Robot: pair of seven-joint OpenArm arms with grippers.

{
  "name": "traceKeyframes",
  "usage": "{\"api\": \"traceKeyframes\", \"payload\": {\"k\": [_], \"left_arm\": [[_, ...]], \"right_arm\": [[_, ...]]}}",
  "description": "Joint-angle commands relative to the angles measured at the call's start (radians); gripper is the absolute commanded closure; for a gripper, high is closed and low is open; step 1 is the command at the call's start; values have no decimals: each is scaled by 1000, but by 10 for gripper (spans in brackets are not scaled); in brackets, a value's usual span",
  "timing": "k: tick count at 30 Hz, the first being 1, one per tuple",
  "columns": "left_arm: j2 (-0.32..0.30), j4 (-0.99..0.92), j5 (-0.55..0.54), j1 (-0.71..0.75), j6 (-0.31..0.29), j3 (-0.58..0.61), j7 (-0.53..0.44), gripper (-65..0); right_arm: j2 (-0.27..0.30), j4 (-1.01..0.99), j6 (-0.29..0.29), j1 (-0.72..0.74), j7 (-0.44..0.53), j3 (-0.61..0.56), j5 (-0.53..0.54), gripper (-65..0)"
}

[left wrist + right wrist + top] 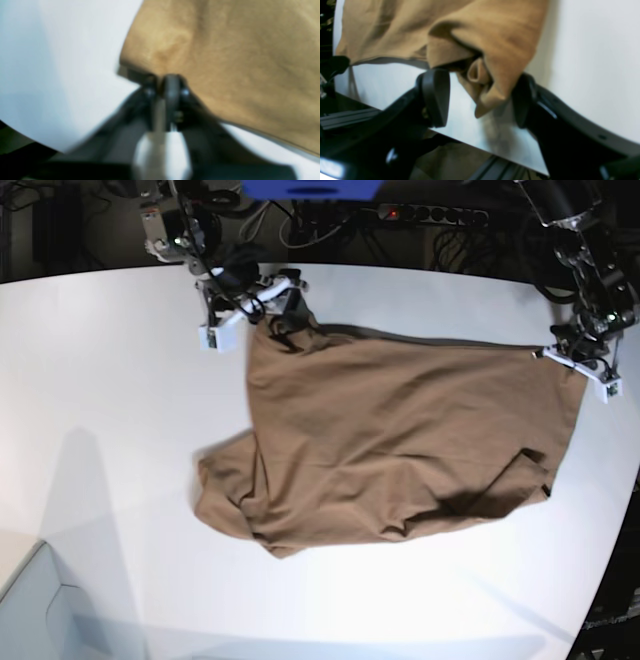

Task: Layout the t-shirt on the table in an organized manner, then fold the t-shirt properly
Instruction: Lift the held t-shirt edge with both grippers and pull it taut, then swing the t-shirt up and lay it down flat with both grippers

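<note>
The brown t-shirt (pixel 400 440) lies rumpled across the white table (pixel 120 380), its lower side bunched in folds. At the shirt's right edge, my left gripper (pixel 562 356) is shut on the cloth; the left wrist view shows its jaws (pixel 170 83) pinched together on the hem of the t-shirt (pixel 237 62). At the shirt's far left corner sits my right gripper (pixel 285 305). In the right wrist view this gripper (pixel 480 100) is open, and a bunched corner of the t-shirt (pixel 492 50) hangs between its fingers (pixel 436 97), touching only the right-hand one.
Cables and a power strip (pixel 430 215) lie in the dark strip behind the table. The table's curved edge (pixel 622 520) runs close to the shirt on the right. A pale box (pixel 50 620) sits at the near left corner.
</note>
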Motion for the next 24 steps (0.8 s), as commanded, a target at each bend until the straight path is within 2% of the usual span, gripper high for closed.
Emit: {"api": "traceKeyframes", "payload": {"k": [1, 4, 10, 12, 15, 19, 24], "left_arm": [[-13, 15, 8, -6, 8, -8, -1, 0], [-13, 20, 8, -6, 8, -8, -1, 0], [9, 185, 8, 5, 8, -12, 0, 0], [21, 251, 8, 5, 8, -46, 0, 0], [21, 330, 8, -6, 2, -80, 53, 0], [21, 432, 8, -43, 2, -81, 129, 0], [21, 518, 8, -81, 2, -77, 139, 0]], "right_arm": [[-2, 3, -1, 6, -19, -5, 1, -390], [-7, -12, -1, 27, -19, -5, 1, -345], [7, -63, -1, 76, -28, 1, 1, -56], [38, -55, -1, 79, -30, -5, 1, 0], [75, -23, -1, 79, -30, -4, 1, 0], [161, 83, -1, 75, -30, 2, 1, -1], [269, 173, -2, 107, -28, 2, -1, -4]]}}
